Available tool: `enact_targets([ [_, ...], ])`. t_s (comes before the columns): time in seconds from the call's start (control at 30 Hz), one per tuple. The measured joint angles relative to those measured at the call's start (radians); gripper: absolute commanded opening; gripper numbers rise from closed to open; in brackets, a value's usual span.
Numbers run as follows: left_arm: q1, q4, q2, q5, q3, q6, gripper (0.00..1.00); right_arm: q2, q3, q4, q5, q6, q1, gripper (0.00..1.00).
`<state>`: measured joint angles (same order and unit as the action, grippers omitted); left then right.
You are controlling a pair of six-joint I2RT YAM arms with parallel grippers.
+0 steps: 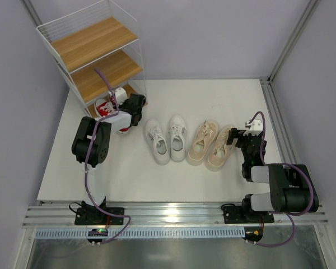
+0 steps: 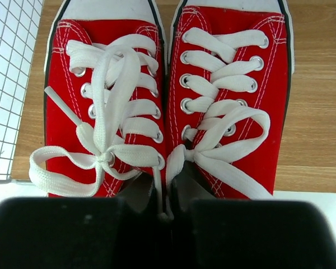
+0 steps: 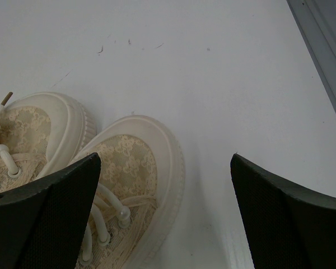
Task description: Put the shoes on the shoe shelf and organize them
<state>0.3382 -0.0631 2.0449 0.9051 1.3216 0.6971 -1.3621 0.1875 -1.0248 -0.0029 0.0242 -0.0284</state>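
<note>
Two red shoes [image 2: 112,112] with white laces lie side by side, toes on the bottom wooden board [image 2: 316,112] of the shoe shelf [image 1: 95,45]. My left gripper [image 2: 168,208] is shut on the red shoes, pinching their touching inner collars. From above, the red pair [image 1: 105,108] shows at the shelf's foot, partly hidden by the left gripper [image 1: 129,108]. A white pair [image 1: 167,139] and a beige pair [image 1: 211,145] lie on the table. My right gripper [image 3: 165,162] stands open over the toe of the right beige shoe [image 3: 134,168]. Its left finger is over the shoe and its right finger over bare table.
White wire mesh [image 2: 11,84] forms the shelf's left side, close to the left red shoe. The shelf's two upper boards [image 1: 103,67] carry nothing. Grey walls enclose the table, and a metal rail [image 1: 274,106] runs along its right edge.
</note>
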Motion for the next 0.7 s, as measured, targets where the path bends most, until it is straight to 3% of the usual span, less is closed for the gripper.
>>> enact_targets([
  [0.07,0.0,0.002,0.0,0.001,0.0,0.0,0.18,0.0,0.0,0.0,0.0,0.0,0.0,0.97],
  [0.1,0.0,0.004,0.0,0.002,0.0,-0.002,0.3,0.0,0.0,0.0,0.0,0.0,0.0,0.97],
  [0.17,0.0,0.008,0.0,0.005,0.003,-0.002,0.42,0.0,0.0,0.0,0.0,0.0,0.0,0.97],
  [0.2,0.0,0.008,0.0,0.006,0.005,0.001,0.54,0.0,0.0,0.0,0.0,0.0,0.0,0.97],
  [0.3,0.0,0.008,-0.004,0.003,0.007,0.003,0.7,0.0,0.0,0.0,0.0,0.0,0.0,0.97],
  [0.53,0.008,-0.048,-0.041,-0.025,0.007,0.038,0.86,0.0,0.0,0.0,0.0,0.0,0.0,0.97],
  [0.7,0.031,-0.101,-0.082,-0.04,0.005,0.069,0.9,0.0,0.0,0.0,0.0,0.0,0.0,0.97],
])
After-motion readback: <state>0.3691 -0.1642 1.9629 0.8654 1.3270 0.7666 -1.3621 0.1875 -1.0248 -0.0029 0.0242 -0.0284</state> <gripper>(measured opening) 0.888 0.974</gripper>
